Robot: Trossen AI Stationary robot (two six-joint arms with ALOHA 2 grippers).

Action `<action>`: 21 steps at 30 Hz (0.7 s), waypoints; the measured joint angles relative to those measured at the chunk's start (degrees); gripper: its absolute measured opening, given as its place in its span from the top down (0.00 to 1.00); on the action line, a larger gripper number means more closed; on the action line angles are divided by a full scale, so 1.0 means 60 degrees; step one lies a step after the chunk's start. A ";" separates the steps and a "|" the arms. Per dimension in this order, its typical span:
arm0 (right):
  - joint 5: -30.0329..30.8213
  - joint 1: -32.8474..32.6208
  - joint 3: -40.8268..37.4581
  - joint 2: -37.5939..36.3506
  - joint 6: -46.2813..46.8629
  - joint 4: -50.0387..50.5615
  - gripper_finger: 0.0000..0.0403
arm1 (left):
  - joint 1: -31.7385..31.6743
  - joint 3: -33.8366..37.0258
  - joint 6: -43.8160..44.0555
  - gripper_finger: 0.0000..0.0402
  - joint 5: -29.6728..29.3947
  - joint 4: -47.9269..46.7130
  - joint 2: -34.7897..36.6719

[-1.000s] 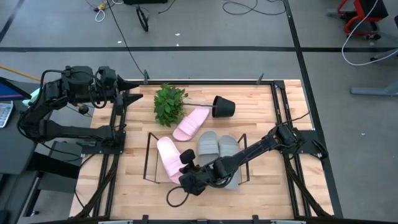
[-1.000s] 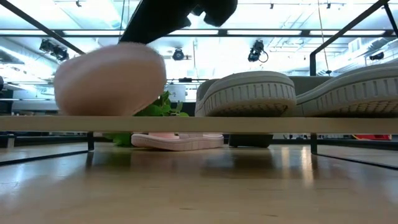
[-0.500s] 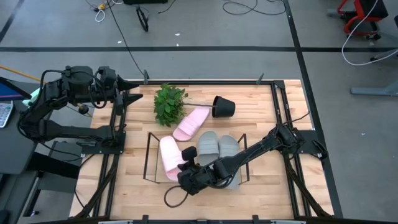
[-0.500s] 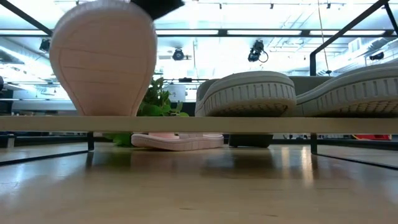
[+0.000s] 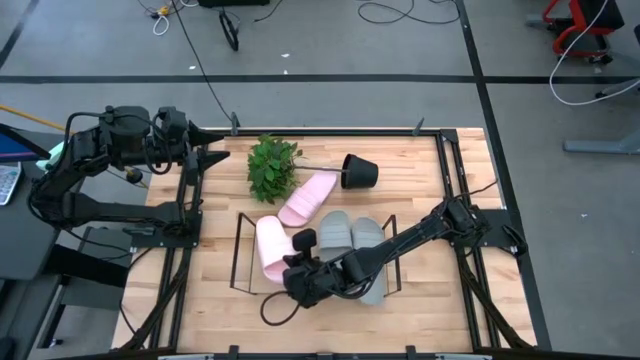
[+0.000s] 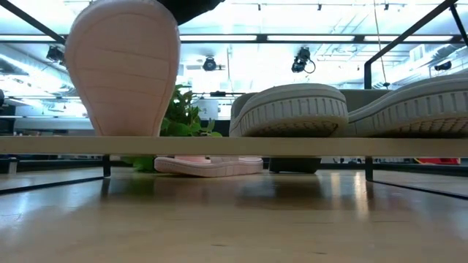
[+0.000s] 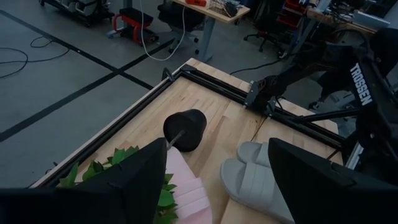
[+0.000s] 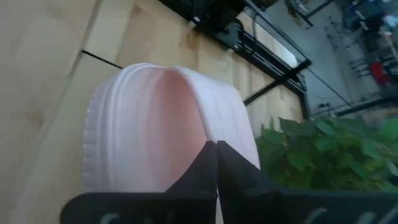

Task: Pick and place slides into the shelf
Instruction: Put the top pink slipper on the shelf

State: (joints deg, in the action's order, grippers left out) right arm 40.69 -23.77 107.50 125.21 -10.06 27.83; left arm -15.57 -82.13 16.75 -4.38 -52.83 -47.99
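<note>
High view first: we see the black wire shelf (image 5: 240, 252) in the middle of the wooden table (image 5: 420, 315), with two grey-green slides (image 5: 350, 238) lying side by side in it. Our right gripper (image 5: 293, 272) reaches in low across the shelf and is clamped on a light pink slide (image 5: 269, 247) at the shelf's left part, beside the grey-green pair. A second pink slide (image 5: 306, 198) lies outside the shelf, between it and the green plant (image 5: 271, 166), whose black pot (image 5: 359, 171) is tipped on its side. Our left gripper (image 5: 208, 155) waits near the table's far left corner, well away from the shelf.

Low view: we look level at the shelf's front bar (image 6: 234, 145). The held pink slide (image 6: 123, 69) stands tall on it with its ribbed sole toward us, and the two grey-green slides (image 6: 292, 109) rest on it to the right. Beyond, the loose pink slide (image 6: 208, 165) lies flat on the table by the plant (image 6: 183, 117).

Left wrist view: we see the left gripper's fingers (image 7: 323, 186) spread wide with nothing between them; past them are the pot (image 7: 185, 129), the loose pink slide (image 7: 186, 193) and a grey-green slide (image 7: 255, 177).

Right wrist view: we see the right gripper's fingers (image 8: 208, 180) pressed together on the pink slide (image 8: 155, 130), with plant leaves (image 8: 305, 149) just beyond.
</note>
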 joint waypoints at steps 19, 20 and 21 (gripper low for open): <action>0.1244 -0.0053 0.0359 -0.0012 0.1204 0.1394 1.00 | 0.0000 0.0000 -0.0147 0.29 0.0000 0.0003 0.0000; 0.1257 -0.0047 0.0381 -0.0022 0.1253 0.1391 1.00 | 0.0000 0.0000 -0.0149 0.29 0.0001 0.0004 0.0000; 0.1271 -0.0047 0.0425 -0.0022 0.1239 0.1460 1.00 | 0.0000 0.0000 -0.0153 0.29 0.0001 0.0002 0.0000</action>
State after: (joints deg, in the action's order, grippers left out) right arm 48.31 -24.05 110.05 125.08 -2.63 36.59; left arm -15.57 -82.13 15.84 -4.38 -52.82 -47.99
